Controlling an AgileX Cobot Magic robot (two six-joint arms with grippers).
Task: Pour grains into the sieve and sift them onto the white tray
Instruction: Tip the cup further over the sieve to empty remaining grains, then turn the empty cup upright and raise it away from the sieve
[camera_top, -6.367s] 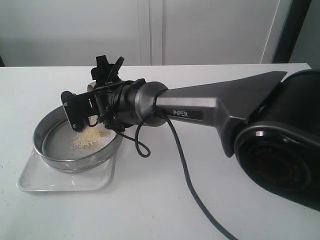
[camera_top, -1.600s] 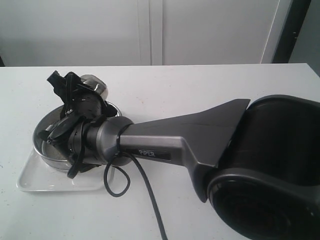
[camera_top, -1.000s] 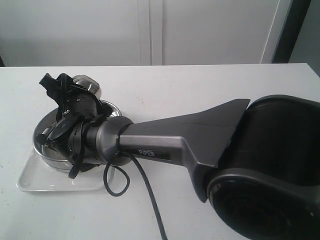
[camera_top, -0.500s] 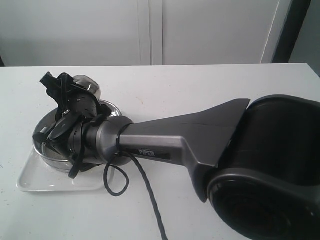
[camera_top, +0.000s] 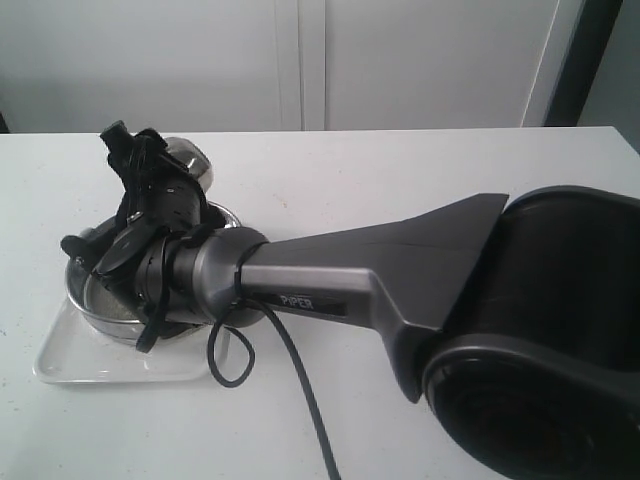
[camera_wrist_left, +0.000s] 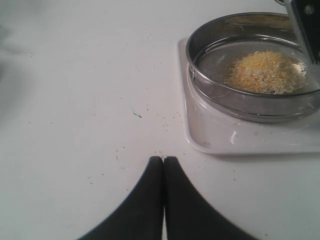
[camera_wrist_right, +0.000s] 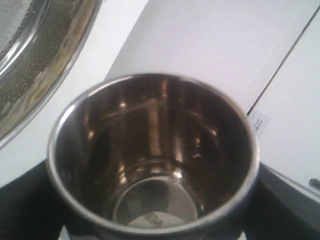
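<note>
Right gripper (camera_top: 150, 178) clamps an empty-looking steel cup (camera_wrist_right: 152, 155) just beside the sieve (camera_wrist_left: 240, 102); left gripper (camera_wrist_left: 163, 161) is closed on nothing.
Stiff, light and probably slick, the sieve looks best pinched at its upright rim and kept level, or the loose grains (camera_wrist_left: 265, 72) on its mesh will slide. It sits on the white tray (camera_wrist_left: 210, 137), lower left of the exterior frame, near the left gripper across the counter (camera_wrist_left: 75, 100).
</note>
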